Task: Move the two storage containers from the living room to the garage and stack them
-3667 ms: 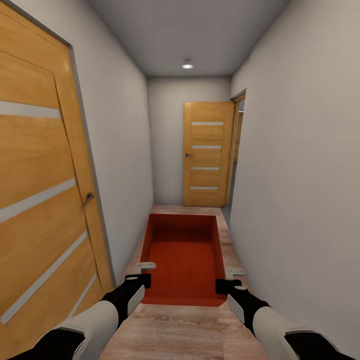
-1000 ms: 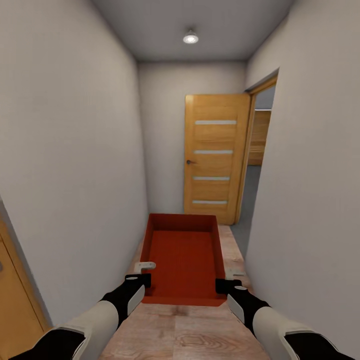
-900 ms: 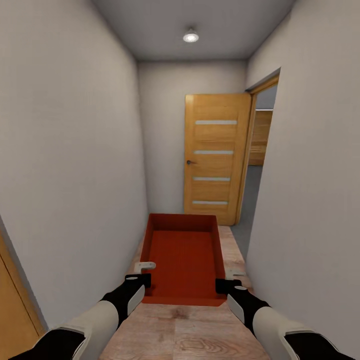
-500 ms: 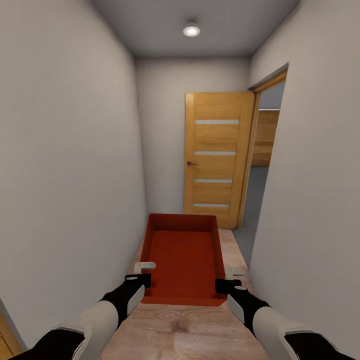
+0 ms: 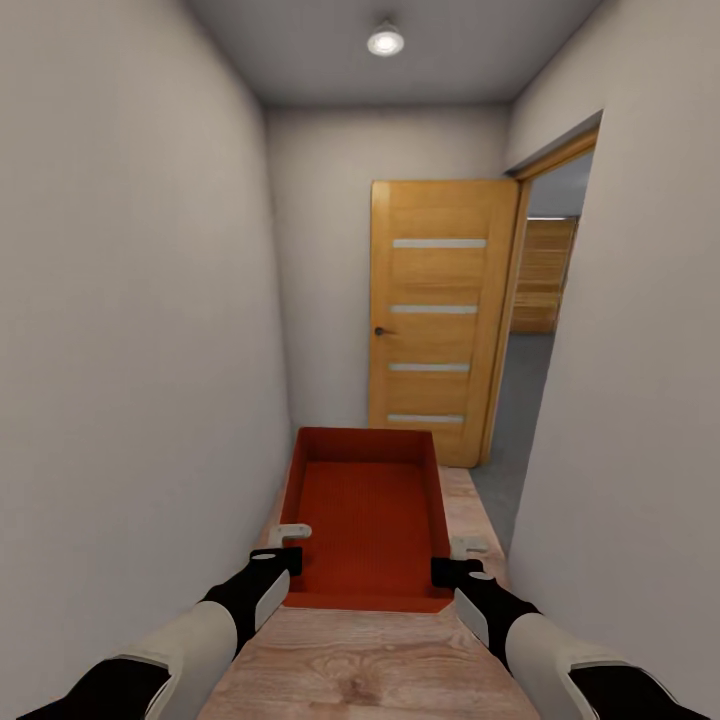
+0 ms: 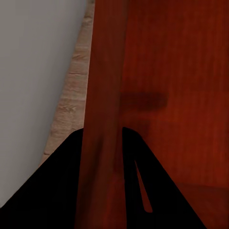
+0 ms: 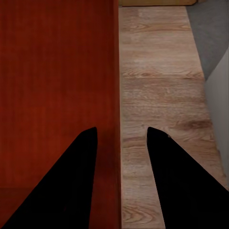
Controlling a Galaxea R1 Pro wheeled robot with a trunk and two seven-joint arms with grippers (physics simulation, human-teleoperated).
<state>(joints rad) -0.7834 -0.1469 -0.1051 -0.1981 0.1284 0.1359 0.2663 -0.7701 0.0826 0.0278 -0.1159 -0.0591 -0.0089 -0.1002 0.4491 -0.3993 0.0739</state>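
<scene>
A narrow corridor with pale grey walls and a light wood-plank floor is seen from the head camera. At the left, the left gripper is closed on the left long wall of an orange-red storage container; in the left wrist view its two dark fingers are seen either side of that thin wall, pinching it. The container is a shallow rectangular open-top bin with plain thin walls and a faintly ribbed bottom, held level between the two arms above the plank floor, its long axis pointing down the corridor. No brand, label or writing can be made out on it.

Beyond its far end, a wooden door with four pale horizontal strips and a dark handle is seen, and a round ceiling light is lit overhead. To the right of the door an open doorway gives onto grey flooring and wooden slats. At the right, the right gripper straddles the container's right long wall, its fingers open with a gap either side of that wall.
</scene>
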